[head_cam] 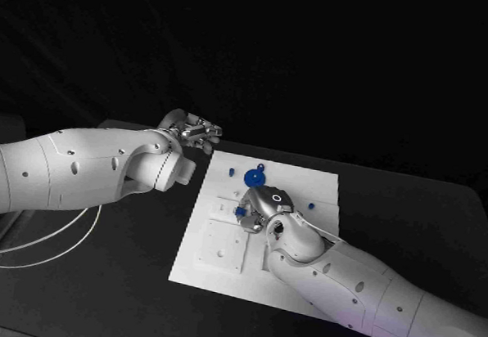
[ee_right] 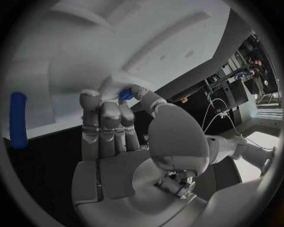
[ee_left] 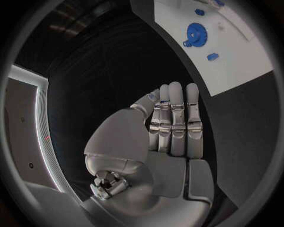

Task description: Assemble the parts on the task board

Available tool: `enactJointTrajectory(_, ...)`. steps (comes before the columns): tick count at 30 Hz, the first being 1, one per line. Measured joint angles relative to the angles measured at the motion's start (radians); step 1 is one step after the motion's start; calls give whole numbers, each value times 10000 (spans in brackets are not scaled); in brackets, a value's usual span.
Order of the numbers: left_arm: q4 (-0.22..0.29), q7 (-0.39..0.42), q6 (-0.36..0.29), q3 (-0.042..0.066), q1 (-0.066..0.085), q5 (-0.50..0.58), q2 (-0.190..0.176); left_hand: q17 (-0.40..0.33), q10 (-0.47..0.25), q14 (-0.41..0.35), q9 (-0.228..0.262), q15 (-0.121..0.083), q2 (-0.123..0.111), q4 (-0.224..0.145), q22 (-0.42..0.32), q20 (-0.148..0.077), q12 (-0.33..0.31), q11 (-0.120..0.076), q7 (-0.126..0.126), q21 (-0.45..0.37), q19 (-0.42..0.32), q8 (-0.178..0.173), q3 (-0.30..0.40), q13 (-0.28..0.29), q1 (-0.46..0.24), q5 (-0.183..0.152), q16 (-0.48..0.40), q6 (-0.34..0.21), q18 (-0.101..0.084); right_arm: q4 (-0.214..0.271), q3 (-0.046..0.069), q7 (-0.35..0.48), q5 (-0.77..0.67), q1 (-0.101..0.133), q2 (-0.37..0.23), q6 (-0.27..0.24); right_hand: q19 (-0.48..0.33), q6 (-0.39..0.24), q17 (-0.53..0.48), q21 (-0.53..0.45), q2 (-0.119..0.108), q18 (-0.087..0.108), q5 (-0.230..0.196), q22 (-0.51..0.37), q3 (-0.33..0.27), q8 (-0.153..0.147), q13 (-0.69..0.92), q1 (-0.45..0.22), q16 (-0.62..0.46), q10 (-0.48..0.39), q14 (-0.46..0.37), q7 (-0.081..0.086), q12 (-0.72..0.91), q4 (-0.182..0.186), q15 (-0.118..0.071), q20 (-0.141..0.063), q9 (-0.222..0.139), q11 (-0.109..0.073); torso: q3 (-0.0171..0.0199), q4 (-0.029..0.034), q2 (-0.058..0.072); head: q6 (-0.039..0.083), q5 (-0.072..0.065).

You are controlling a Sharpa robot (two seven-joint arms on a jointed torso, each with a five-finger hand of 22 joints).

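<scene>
A small blue part (ee_right: 125,94) is pinched at the fingertips of the right robot hand (head_cam: 266,206) over the task board (head_cam: 314,185), so it could be dropped or seated crookedly if tilted, while the left robot hand (ee_left: 168,127), fingers pressed together, is held empty beside the board.

Readable text: none that I can make out anywhere in front of me.
Task board (head_cam: 314,185): plain white where it is bare, no letters or numbers legible to me.
Blue parts (ee_left: 194,34): I see no marking I can read.
My arms and hands: no brand or label legible.
</scene>
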Motion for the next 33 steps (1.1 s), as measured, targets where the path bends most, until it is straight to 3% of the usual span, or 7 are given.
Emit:
enactJointTrajectory(6,3,-4,0,0,0,-1,-4,0,0,0,0,0,0,0,-1,0,0,0,0,0,0,0,0,0,0,0,0,0,-1,46,-2,0,-20,-8,-50,-25,0,158,16,46,61,0,863,27,241,-26,18,-169,22,-11,36,-33,0,-165,-36,0,4,-61,0,-7,-3,-6,7)
enactJointTrajectory(15,-9,-7,3,0,0,-2,-33,0,0,0,0,0,-36,0,29,0,0,0,0,0,0,0,0,0,36,0,0,0,0,540,-11,0,-24,-44,-448,-229,37,243,31,141,124,0,925,27,240,8,52,-233,59,60,35,-95,44,-165,-36,-37,49,-132,7,-13,-12,47,10)
enactJointTrajectory(26,-62,5,145,-2,0,-2,-100,0,0,0,-29,0,-65,15,-20,0,0,0,-2,-41,0,0,-15,-9,7,-63,0,-74,0,1925,435,100,81,-5,-1368,-695,37,278,45,178,71,-1,924,25,236,7,77,-286,58,79,71,-66,43,-162,-71,-37,46,-150,31,-40,-24,197,8)
enactJointTrajectory(33,20,2,846,-17,-8,-35,-273,70,3,0,-44,0,-240,647,-704,36,-1,-4,-90,-80,90,0,-598,-11,-370,-128,26,-161,0,2915,715,183,190,6,-2163,-933,0,314,44,245,70,-1,847,25,210,-1,94,-286,58,97,66,-97,41,-49,-76,-74,39,-166,46,-42,-24,308,-16)
